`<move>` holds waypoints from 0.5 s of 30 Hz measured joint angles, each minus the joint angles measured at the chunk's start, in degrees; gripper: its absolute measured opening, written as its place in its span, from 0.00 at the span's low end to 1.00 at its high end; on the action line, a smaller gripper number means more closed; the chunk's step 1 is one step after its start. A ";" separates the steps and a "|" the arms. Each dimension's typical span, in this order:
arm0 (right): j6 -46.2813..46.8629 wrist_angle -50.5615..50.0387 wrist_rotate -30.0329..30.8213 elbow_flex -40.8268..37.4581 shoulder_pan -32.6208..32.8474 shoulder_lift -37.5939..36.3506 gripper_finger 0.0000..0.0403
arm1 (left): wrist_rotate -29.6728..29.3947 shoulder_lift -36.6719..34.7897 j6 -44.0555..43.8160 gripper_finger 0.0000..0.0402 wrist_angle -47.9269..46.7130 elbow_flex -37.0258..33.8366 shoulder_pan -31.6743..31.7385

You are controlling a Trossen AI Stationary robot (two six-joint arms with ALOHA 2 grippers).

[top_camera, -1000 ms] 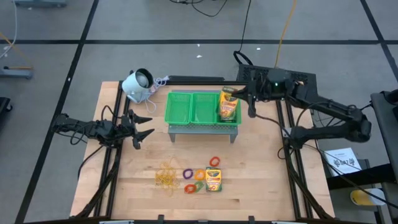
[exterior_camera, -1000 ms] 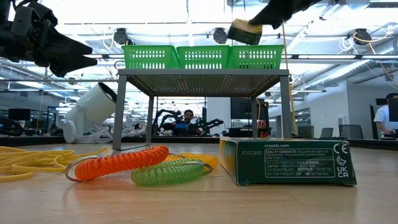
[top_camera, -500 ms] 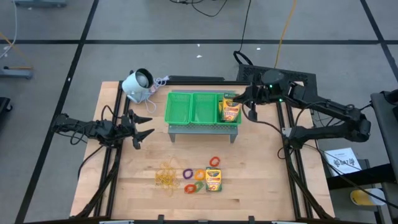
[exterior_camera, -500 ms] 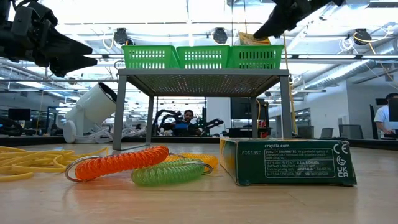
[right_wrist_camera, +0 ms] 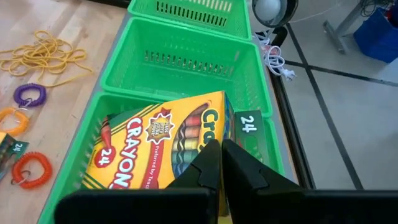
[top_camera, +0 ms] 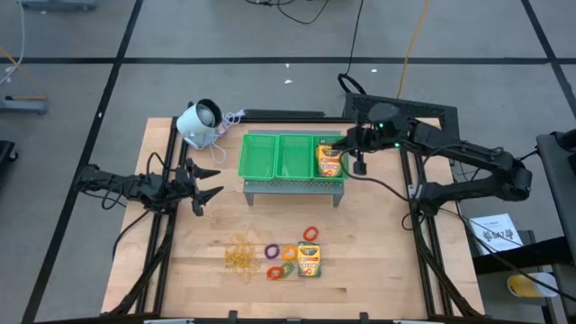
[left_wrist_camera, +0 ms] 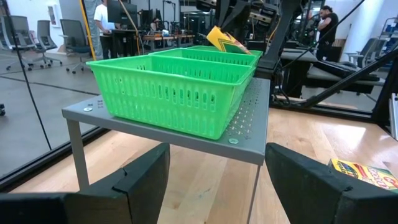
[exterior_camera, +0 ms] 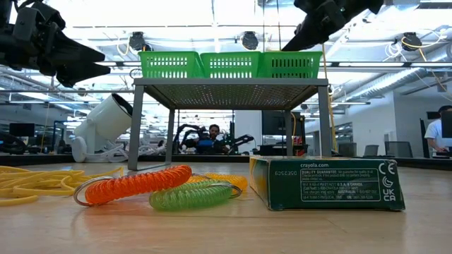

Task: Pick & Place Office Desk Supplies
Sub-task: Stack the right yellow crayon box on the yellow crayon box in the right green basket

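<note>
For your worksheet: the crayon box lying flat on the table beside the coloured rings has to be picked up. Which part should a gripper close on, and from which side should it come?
Come straight down from above onto the crayon box and close on its two long side edges. It lies flat with its broad face up, so only the narrow width looks likely to fit between the fingers. The orange ring sits close on one side, so the finger there should drop carefully.

Crayon box [top_camera: 330, 158] in tray's [top_camera: 279, 155] right compartment.
</note>
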 joint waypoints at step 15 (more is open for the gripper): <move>0.04 4.19 9.01 -0.04 0.00 1.49 0.19 | 0.01 -0.01 0.00 0.67 0.00 0.01 0.00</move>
